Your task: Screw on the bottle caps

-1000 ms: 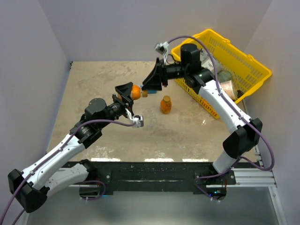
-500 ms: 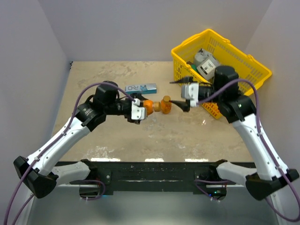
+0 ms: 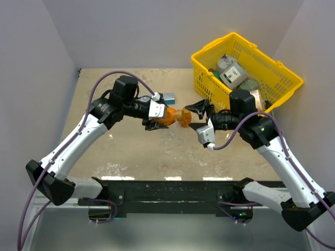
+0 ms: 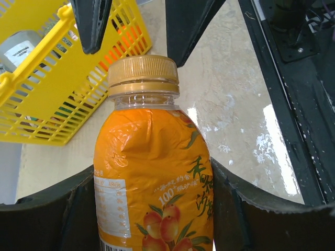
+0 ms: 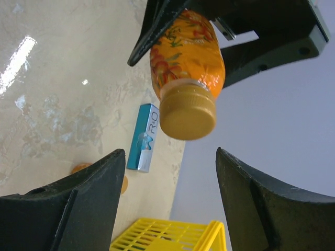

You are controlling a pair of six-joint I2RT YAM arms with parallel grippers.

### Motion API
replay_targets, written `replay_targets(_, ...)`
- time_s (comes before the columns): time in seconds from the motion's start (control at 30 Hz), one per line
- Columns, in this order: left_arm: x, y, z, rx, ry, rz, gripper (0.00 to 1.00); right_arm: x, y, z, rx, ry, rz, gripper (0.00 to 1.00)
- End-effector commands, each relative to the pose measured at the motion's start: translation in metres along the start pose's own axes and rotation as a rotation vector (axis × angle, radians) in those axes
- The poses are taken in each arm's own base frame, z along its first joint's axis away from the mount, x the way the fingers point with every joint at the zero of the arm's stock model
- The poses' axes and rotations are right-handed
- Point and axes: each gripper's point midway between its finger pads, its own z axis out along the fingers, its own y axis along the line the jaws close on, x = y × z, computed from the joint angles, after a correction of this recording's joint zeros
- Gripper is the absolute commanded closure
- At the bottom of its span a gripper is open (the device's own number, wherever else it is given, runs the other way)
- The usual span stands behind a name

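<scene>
1. The left gripper (image 3: 158, 117) is pinching the bottle (image 4: 152, 172) by its body, holding it sideways just left of the yellow basket (image 3: 236, 35).
2. The right gripper (image 5: 168, 172) is hovering spread, its fingers flanking the screwed-on bottle cap (image 4: 142, 73) without touching it.

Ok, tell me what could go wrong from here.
1. The right jaws stand open on either side of the cap, not touching it; closing off-centre could tilt the held bottle in the left jaws.
2. The second bottle stands on the table close by the held one; either arm might knock it over while turning.
</scene>
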Motion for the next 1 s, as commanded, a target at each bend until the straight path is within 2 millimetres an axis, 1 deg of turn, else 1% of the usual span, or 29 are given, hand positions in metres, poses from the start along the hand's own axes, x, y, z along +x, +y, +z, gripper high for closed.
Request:
replay_targets(0.0, -0.02, -0.003, -0.004, 0.067, -0.036, 0.019, 1.0, -0.015, -0.022, 0.003, 0.031, -0.027, -0.168, 0.27)
replay_targets(0.03, -0.021, -0.002, -0.004, 0.066, -0.04, 0.022, 1.0, -0.015, -0.02, 0.005, 0.024, -0.029, -0.178, 0.27)
replay_targets(0.13, -0.022, -0.002, -0.004, 0.062, -0.043, 0.024, 1.0, -0.019, -0.027, 0.007, 0.042, -0.043, -0.218, 0.28)
replay_targets(0.17, -0.022, -0.002, -0.005, 0.063, -0.042, 0.024, 1.0, -0.021, -0.031, 0.008, 0.054, -0.044, -0.237, 0.29)
replay_targets(0.3, -0.023, -0.004, -0.004, 0.076, -0.049, 0.021, 1.0, -0.023, -0.034, 0.011, 0.074, -0.05, -0.281, 0.33)
replay_targets(0.4, -0.024, -0.004, -0.004, 0.078, -0.051, 0.023, 1.0, -0.029, -0.031, 0.012, 0.061, -0.068, -0.321, 0.36)
replay_targets(0.47, -0.025, -0.003, -0.004, 0.077, -0.054, 0.028, 1.0, -0.031, -0.025, 0.014, 0.038, -0.078, -0.36, 0.37)
replay_targets(0.63, -0.026, -0.002, -0.003, 0.08, -0.058, 0.029, 1.0, -0.036, -0.016, 0.016, 0.004, -0.097, -0.407, 0.43)
replay_targets(0.83, -0.026, -0.002, -0.003, 0.084, -0.059, 0.026, 1.0, -0.04, -0.016, 0.019, 0.009, -0.114, -0.413, 0.55)
replay_targets(0.9, -0.026, -0.001, -0.004, 0.08, -0.059, 0.027, 1.0, -0.042, -0.017, 0.019, 0.012, -0.115, -0.41, 0.62)
replay_targets(0.97, -0.027, -0.001, -0.003, 0.076, -0.061, 0.023, 1.0, -0.045, -0.02, 0.02, 0.014, -0.12, -0.363, 0.69)
